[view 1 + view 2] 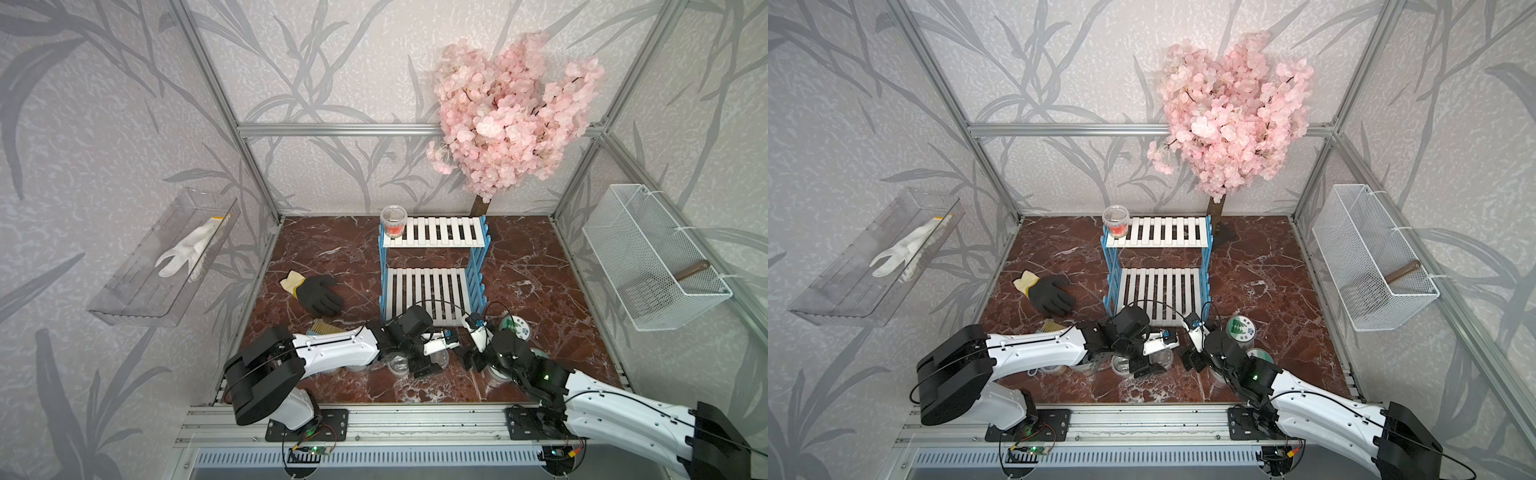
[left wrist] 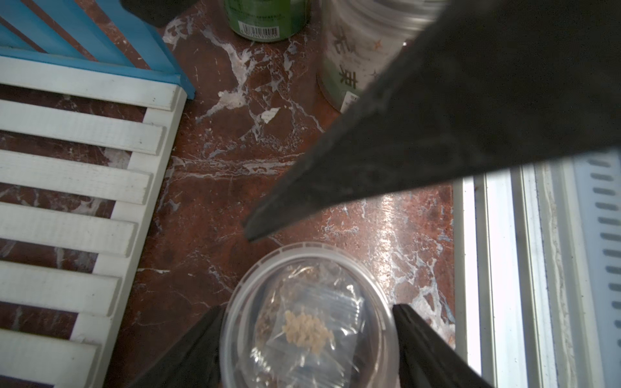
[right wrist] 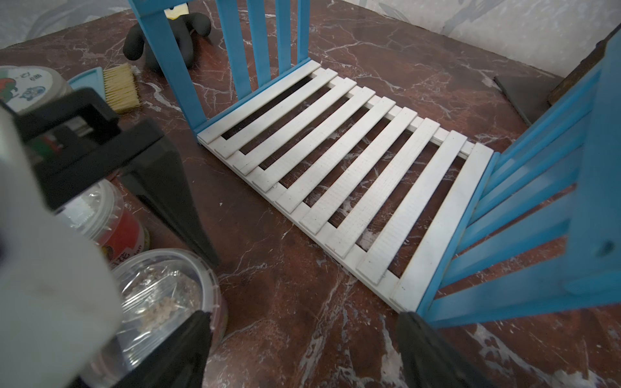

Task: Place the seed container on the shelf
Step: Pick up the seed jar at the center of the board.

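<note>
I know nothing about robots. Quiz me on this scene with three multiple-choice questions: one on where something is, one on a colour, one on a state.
1. Where on the shelf is the tub with red contents?
A. lower board
B. top board
C. hanging off a side frame

2. What colour are the shelf's side frames?
A. red
B. green
C. blue

3. How do the jaws of the left arm stand?
A. either side of the clear seed container
B. clamped on a shelf slat
C. around nothing

Answers: B, both top views show it at the top board's end; C, every view shows blue sides; A, the left wrist view shows a dark finger on each side of the lid.
</note>
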Motion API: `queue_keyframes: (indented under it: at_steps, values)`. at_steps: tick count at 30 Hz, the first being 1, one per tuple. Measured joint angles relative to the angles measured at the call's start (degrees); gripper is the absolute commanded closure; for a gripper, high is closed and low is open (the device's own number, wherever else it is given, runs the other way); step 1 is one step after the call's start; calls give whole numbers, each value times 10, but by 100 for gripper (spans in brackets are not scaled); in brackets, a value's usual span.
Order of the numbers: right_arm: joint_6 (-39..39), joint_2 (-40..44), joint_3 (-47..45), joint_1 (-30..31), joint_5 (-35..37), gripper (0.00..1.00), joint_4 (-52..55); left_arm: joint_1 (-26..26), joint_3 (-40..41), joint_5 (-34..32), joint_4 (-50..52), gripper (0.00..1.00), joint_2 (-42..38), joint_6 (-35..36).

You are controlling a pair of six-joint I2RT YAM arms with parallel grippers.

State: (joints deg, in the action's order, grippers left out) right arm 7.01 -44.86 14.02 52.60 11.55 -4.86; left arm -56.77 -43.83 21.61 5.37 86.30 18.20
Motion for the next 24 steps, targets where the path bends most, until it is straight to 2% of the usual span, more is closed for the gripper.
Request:
queue_keyframes:
  at_steps: [14,24]
  values:
    - [-2,12,0,0,-1,9,1,15,-2,22,13,28,-11,-14]
    - [-41,81,20,0,-23,9,10,85,-7,41,45,28,-166,-94]
